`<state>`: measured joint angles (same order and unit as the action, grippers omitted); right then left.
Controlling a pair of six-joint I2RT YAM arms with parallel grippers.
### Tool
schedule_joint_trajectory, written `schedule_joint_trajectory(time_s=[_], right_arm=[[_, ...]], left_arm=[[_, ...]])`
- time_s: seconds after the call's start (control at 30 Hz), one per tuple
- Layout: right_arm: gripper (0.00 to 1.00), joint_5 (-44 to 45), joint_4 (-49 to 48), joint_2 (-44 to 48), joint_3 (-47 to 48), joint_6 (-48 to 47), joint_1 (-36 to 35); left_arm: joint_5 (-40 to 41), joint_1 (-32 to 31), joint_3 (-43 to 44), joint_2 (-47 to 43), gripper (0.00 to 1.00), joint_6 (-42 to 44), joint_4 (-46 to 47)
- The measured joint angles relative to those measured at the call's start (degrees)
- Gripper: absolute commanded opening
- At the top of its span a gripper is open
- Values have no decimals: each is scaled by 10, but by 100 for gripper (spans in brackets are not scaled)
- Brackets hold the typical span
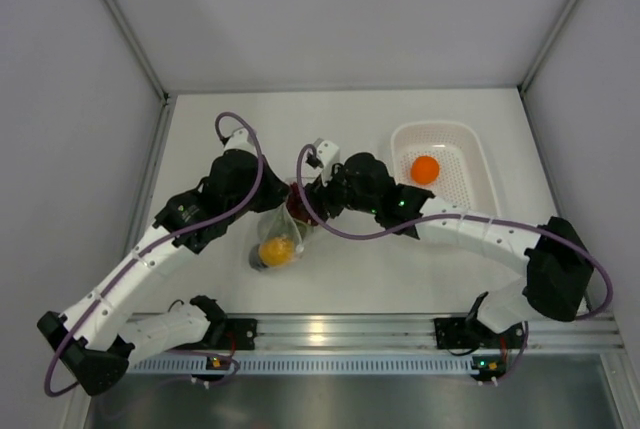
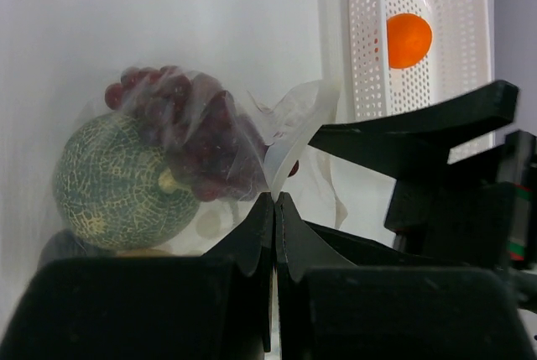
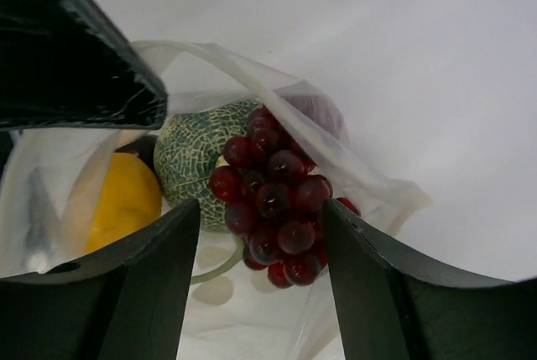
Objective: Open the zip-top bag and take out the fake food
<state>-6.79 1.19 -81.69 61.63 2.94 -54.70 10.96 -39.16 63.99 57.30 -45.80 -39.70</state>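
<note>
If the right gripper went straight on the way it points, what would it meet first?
Probably the dark red grape bunch, centred between the open fingers of the right gripper, apparently inside the mouth of the zip-top bag. The green melon lies left of it. Exact depth is unclear.

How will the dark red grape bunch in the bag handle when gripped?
Lumpy dark red grape bunch probably seats well between fingers of open right gripper. Glossy skins may slip. The clear plastic bag around it could snag.
</note>
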Motion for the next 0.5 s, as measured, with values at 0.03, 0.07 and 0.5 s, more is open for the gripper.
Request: schedule_joint_trajectory(time_s=[0.03,0.07,0.5], right_arm=[[64,6,-3,-10,0,-2,0],[69,13,-8,-22,0,-3,0],[99,81,-61,-99,-2,5,0]], left_arm=[[-3,0,0,1,0,2,1],[-7,0,0,1,0,3,3],[-13,0,0,1,0,24,11]])
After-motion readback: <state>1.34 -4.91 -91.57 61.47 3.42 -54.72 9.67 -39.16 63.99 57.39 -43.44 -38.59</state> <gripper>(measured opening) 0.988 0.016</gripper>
